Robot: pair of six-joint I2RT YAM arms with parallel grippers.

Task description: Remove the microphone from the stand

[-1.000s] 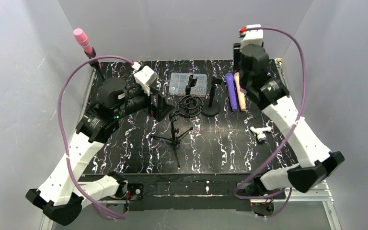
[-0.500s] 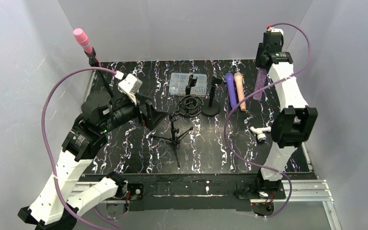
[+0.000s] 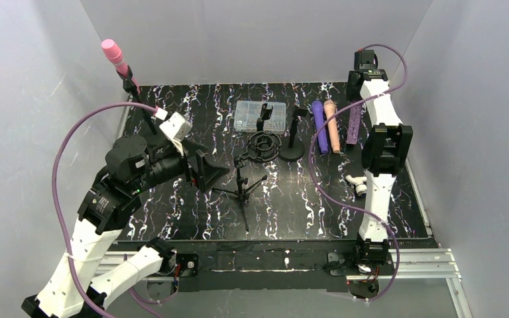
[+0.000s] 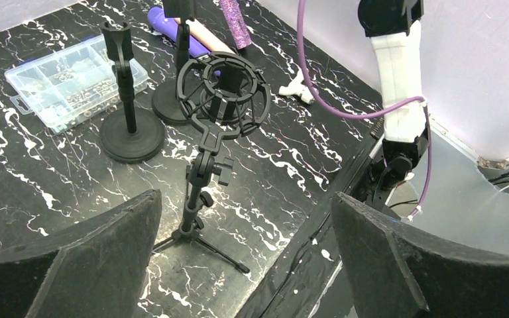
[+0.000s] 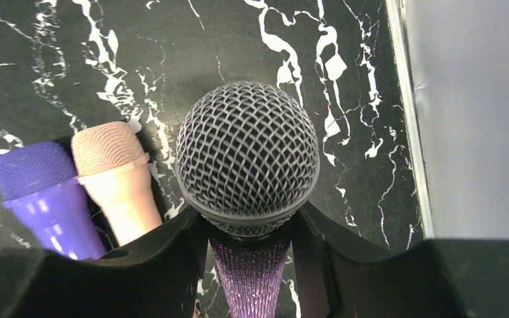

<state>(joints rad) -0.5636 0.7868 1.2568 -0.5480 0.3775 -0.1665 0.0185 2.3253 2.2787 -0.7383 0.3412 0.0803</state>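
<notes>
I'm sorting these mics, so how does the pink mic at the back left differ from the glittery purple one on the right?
The pink mic sits clipped in a stand, tilted up; the glitter mic is gripped in the right tool. The pink mic's head is plain pink; the glitter mic's is grey mesh. Both are handheld mics.

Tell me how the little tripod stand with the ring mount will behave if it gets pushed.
The tripod stand probably tips easily: thin splayed legs, with the ring mount carried high. It looks light, so it may slide on the smooth table instead.
</notes>
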